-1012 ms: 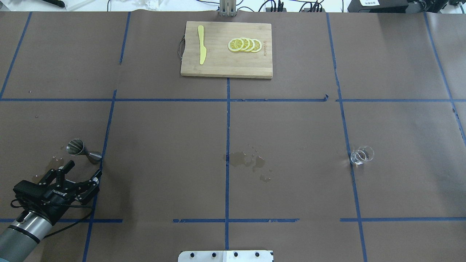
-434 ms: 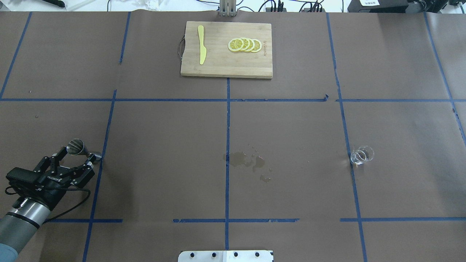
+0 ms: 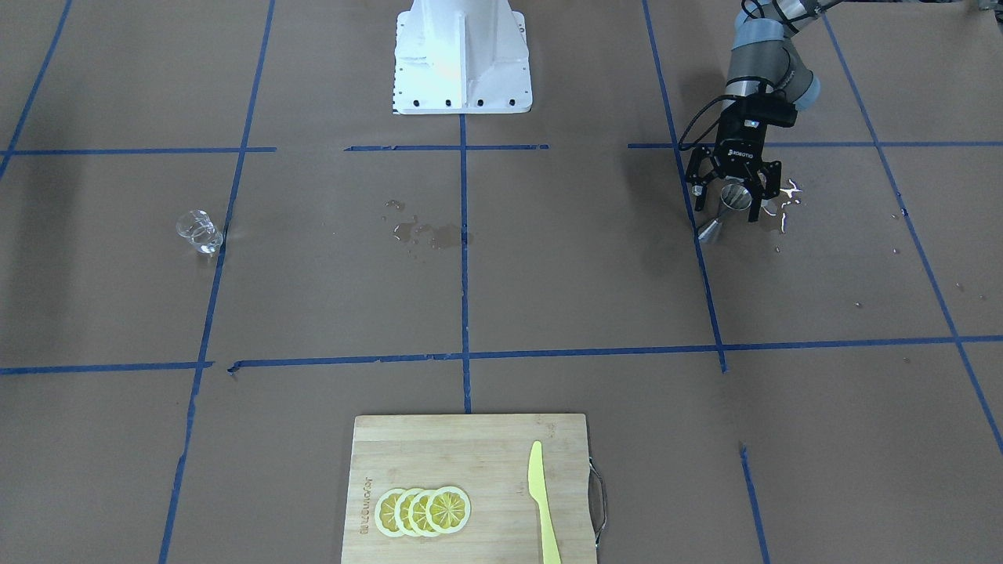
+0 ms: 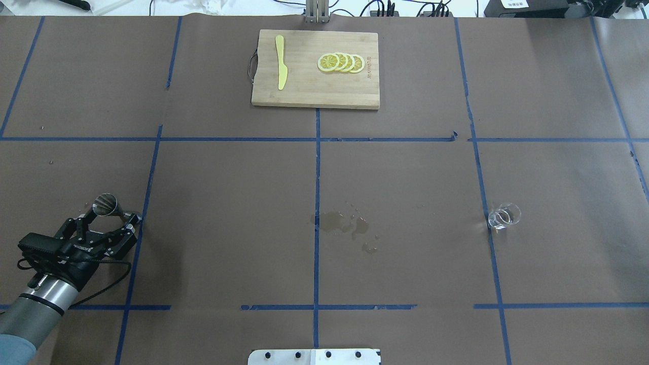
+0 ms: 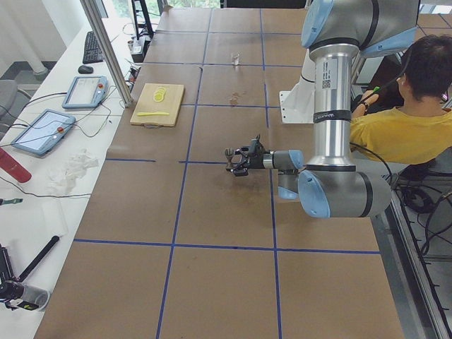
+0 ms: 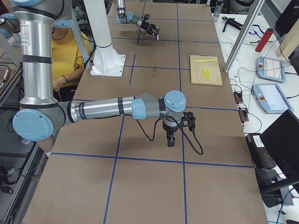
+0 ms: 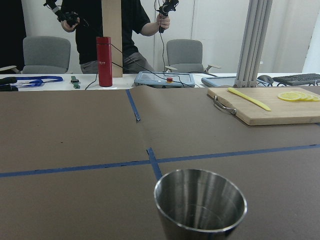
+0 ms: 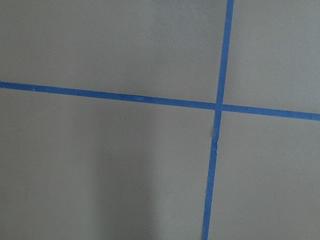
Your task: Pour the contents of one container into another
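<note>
The steel jigger (image 4: 105,203) stands upright at the near left of the table. My left gripper (image 4: 113,216) is open, one finger on each side of the jigger's waist, jaws apart. In the left wrist view the jigger's cup (image 7: 200,205) fills the lower middle, very close, and no fingers show. The jigger (image 3: 735,197) also shows between the left gripper's (image 3: 729,205) fingers in the front-facing view. The clear glass cup (image 4: 504,215) stands alone at the right, far from both arms. My right gripper (image 6: 168,137) hangs over bare table; it is open.
A wet spill (image 4: 345,223) marks the table's middle, and droplets (image 3: 787,196) lie beside the jigger. At the far edge a wooden cutting board (image 4: 309,94) carries lemon slices (image 4: 340,62) and a yellow knife (image 4: 280,63). A seated person (image 5: 409,113) is behind the robot.
My left gripper has moved forward from short of the jigger until its open fingers straddle the jigger. The jigger and the glass cup have not moved.
</note>
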Available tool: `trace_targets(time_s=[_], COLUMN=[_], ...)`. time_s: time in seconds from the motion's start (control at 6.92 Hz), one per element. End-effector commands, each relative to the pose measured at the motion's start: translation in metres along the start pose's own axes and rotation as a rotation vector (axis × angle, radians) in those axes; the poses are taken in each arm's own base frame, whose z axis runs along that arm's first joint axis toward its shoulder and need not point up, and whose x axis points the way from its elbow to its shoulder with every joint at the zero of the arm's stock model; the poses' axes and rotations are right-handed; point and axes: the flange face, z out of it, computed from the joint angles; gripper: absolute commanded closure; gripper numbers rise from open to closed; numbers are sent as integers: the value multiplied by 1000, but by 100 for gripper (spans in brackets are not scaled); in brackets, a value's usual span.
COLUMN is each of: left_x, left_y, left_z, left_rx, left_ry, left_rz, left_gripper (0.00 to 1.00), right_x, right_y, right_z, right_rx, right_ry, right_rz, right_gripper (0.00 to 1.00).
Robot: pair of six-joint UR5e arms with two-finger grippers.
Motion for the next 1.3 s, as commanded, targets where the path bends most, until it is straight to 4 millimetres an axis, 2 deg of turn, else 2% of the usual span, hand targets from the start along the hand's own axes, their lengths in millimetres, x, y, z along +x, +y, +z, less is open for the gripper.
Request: trace_targets(time_s=[0.0,0.14,0.29,0.72,0.87,1.16], left_x=[6,6,6,-5,-5,-4], left_y=[2,2,3,1,1,2], left_z=[3,3,4,12,12,13], left_rx=[1,1,-4,-12,-13,-14], left_ry=[4,4,7,-4,-2,-3], left_rz=[-7,-7,-8,4,2,10], left_gripper=[1,2,11,11,15,47], right_x=[0,0,0,1,1,0], right_y=[0,0,0,2,2,1], right_z=[0,0,0,1,1,0], right_rx=[0,0,0,-2,-1,0], right_ry=[0,1,1,1,1,1], right_rz=[0,0,0,2,1,0], right_gripper=[0,0,0,0,0,0])
